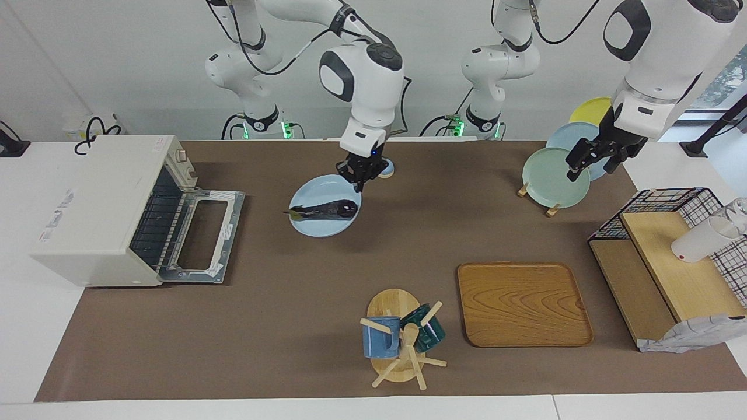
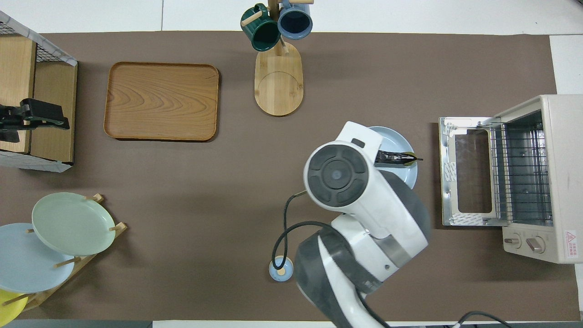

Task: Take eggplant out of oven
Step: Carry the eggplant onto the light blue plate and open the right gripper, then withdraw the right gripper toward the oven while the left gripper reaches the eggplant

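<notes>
**Eggplant on its plate, held out over the brown mat**

Brown matting covers the surface (image 1: 303,303) under both arms. At its middle the right tool (image 1: 360,181) has its fingertips pressed together on the rim of a pale blue plate (image 1: 318,224) — the edge nearer the robots. The plate hangs over the mat, its shadow lying just off it, so whether it touches the surface I cannot tell. On the plate lies the eggplant (image 1: 327,210), dark and glossy, its green stem end pointing toward the oven (image 1: 96,204).

The oven stands at the right arm's end of the surface, well apart from the plate, with its door (image 1: 201,236) dropped flat onto the mat and its wire rack bare. A small blue bell (image 1: 386,169) sits just beside the plate, nearer the robots and partly hidden by the tool.

From the plate toward the left arm's end, a wooden tray (image 1: 523,303) lies farther from the robots, with a mug stand (image 1: 400,338) next to it. The left tool (image 1: 590,163) waits, fingers spread, high up near a wooden shelf — holding nothing.
</notes>
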Motion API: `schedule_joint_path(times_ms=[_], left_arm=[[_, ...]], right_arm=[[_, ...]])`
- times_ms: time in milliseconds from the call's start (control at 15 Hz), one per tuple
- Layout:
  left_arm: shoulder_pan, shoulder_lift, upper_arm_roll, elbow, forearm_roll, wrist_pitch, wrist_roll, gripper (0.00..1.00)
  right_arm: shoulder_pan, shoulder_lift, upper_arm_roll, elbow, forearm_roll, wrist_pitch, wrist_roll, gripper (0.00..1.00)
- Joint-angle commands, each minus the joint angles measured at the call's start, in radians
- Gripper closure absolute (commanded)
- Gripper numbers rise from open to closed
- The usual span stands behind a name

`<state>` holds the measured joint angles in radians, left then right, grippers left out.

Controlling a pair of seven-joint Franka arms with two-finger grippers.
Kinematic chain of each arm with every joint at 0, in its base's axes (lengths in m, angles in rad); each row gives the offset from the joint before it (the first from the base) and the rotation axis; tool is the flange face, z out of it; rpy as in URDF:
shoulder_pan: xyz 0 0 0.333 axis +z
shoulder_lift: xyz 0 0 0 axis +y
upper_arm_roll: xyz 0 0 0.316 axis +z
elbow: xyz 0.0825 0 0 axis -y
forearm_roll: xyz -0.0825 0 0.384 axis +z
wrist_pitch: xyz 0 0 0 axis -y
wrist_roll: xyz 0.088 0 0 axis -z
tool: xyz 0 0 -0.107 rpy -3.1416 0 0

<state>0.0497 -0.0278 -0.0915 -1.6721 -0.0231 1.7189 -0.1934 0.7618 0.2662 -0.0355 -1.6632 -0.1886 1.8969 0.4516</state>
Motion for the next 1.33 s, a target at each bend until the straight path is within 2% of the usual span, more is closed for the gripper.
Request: schedule_joint_path(times_ms=[0, 133, 400, 467, 533, 667, 800, 933, 1067, 1200, 1267], left_arm=[[0.009, -0.009, -0.007, -0.017, -0.009, 0.034, -0.001, 0.0], [0.009, -0.009, -0.007, -0.018, -0.009, 0.036, -0.003, 0.0], [0.007, -0.011, -0.011, -0.023, -0.011, 0.05, -0.012, 0.0], [0.007, -0.012, -0.013, -0.029, -0.011, 0.051, -0.023, 0.0], [0.007, -0.012, -0.014, -0.032, -0.011, 0.054, -0.035, 0.0], [-0.002, -0.011, -0.016, -0.034, -0.017, 0.062, -0.063, 0.0], [-0.014, -0.006, -0.016, -0.032, -0.04, 0.068, -0.069, 0.0], [-0.04, 0.0, -0.016, -0.032, -0.044, 0.073, -0.093, 0.0], [-0.073, 0.006, -0.016, -0.034, -0.044, 0.074, -0.162, 0.0], [-0.131, 0.026, -0.016, -0.034, -0.044, 0.09, -0.291, 0.0], [-0.157, 0.034, -0.016, -0.04, -0.044, 0.111, -0.363, 0.0]], right_arm=[[0.036, 0.25, 0.006, 0.23, 0.0, -0.009, 0.05, 1.0], [0.036, 0.265, 0.016, 0.183, 0.044, 0.137, 0.053, 1.0], [0.028, 0.266, 0.016, 0.166, 0.112, 0.184, 0.103, 1.0], [0.024, 0.266, 0.016, 0.151, 0.145, 0.227, 0.114, 0.78], [0.019, 0.265, 0.016, 0.142, 0.158, 0.247, 0.114, 0.49], [0.021, 0.26, 0.015, 0.181, 0.161, 0.211, 0.121, 0.48], [-0.022, 0.236, 0.005, 0.244, 0.147, 0.079, 0.102, 0.51], [-0.137, 0.148, 0.014, 0.229, 0.156, -0.02, -0.034, 0.6], [-0.214, 0.09, 0.012, 0.214, 0.152, -0.117, -0.15, 0.8], [-0.269, 0.056, 0.008, 0.168, 0.135, -0.18, -0.165, 0.99], [-0.306, 0.039, 0.008, 0.119, 0.115, -0.176, -0.183, 1.0]])
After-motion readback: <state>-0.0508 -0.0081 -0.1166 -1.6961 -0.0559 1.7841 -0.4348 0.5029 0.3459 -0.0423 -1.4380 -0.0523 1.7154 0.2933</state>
